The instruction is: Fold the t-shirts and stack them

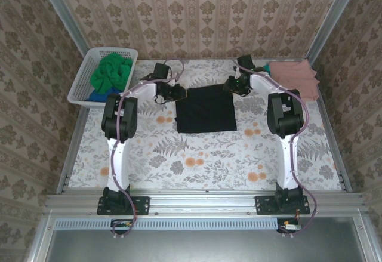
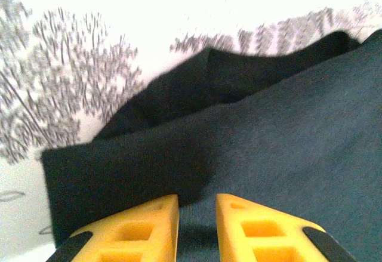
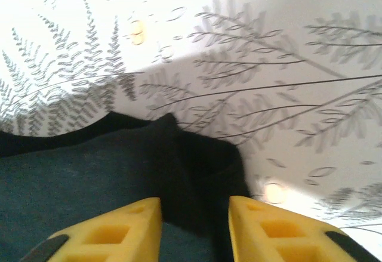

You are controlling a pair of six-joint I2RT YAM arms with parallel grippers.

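The black t-shirt (image 1: 206, 108) lies folded into a rectangle at the middle of the table. My left gripper (image 1: 176, 93) sits at its far left corner. In the left wrist view the left gripper (image 2: 197, 199) has its yellow fingers (image 2: 143, 226) close together with the black t-shirt (image 2: 274, 142) beneath the narrow gap. My right gripper (image 1: 234, 86) is at the far right corner. In the right wrist view the right gripper (image 3: 195, 201) stands open, straddling the black t-shirt (image 3: 89, 166) near its corner. A salmon pink t-shirt (image 1: 292, 77) lies at the back right.
A white lattice basket (image 1: 82, 80) stands at the back left, holding a bright green t-shirt (image 1: 111, 71) with a blue one (image 1: 95, 96) under it. The fern-print tablecloth (image 1: 197, 160) covers the table. Patterned walls close in the back and both sides.
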